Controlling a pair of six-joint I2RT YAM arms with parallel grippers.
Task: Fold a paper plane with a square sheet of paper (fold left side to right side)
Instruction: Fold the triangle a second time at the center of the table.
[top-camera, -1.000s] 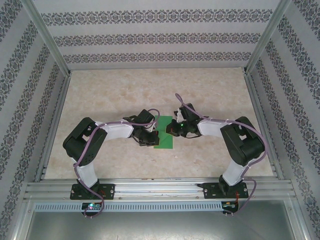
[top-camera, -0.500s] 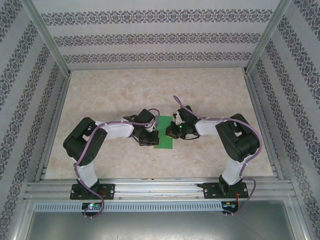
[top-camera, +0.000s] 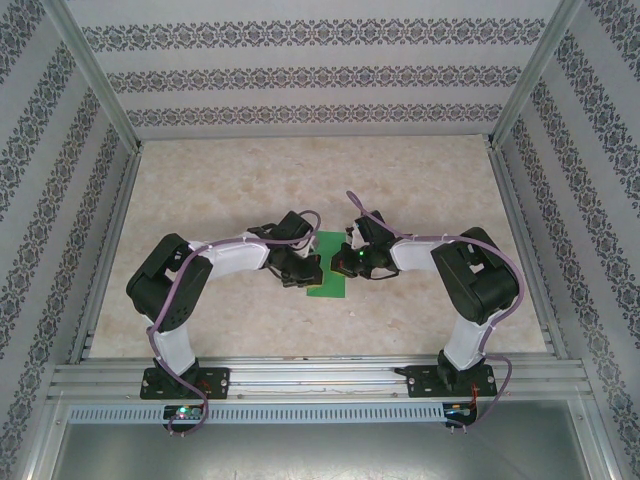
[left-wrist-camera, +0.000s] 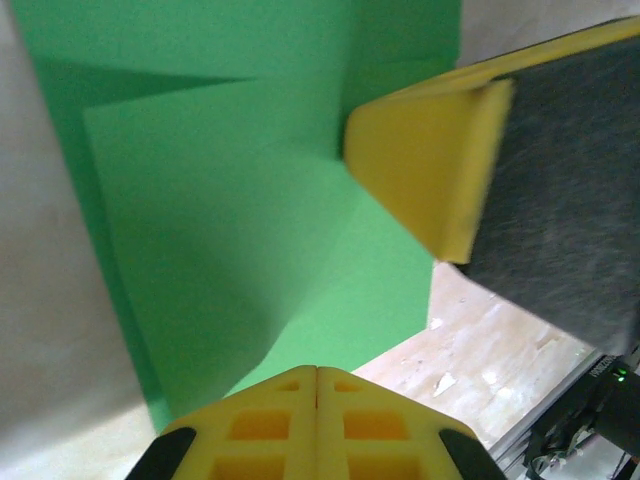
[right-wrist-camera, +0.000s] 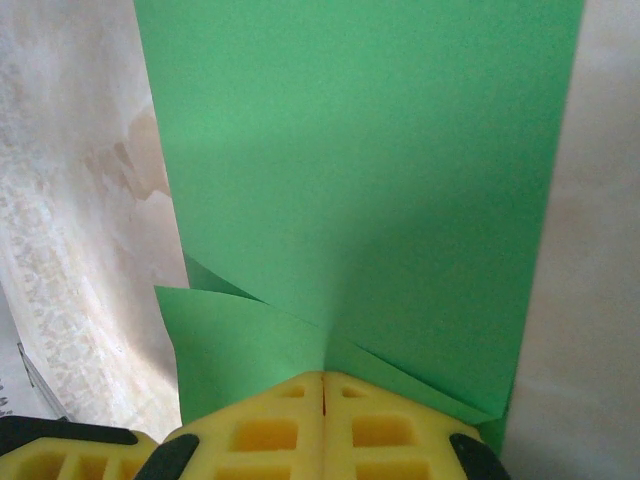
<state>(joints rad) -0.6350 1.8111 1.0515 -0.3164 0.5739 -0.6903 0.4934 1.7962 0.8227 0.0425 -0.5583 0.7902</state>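
Observation:
The square sheet of paper (top-camera: 329, 284) is bright green and lies folded into a narrow upright strip on the table between both grippers. My left gripper (top-camera: 307, 268) is shut, its tips resting at the strip's left edge. In the left wrist view the joined yellow tips (left-wrist-camera: 317, 372) sit over the paper (left-wrist-camera: 240, 210), where a flap rises. The right gripper's finger (left-wrist-camera: 420, 170) presses the paper there. My right gripper (top-camera: 344, 262) is shut too. Its tips (right-wrist-camera: 322, 378) press where a lifted flap meets the flat sheet (right-wrist-camera: 380, 170). No paper plane shape is in view.
The marbled tabletop (top-camera: 320, 180) stretches open behind the arms. Aluminium rails (top-camera: 320, 378) run along the near edge and both sides. Patterned walls (top-camera: 310, 75) close off the back and sides.
The right gripper has slid a little left onto the paper, then stopped. The left gripper has shifted slightly right and away from me toward the sheet. Both stayed shut.

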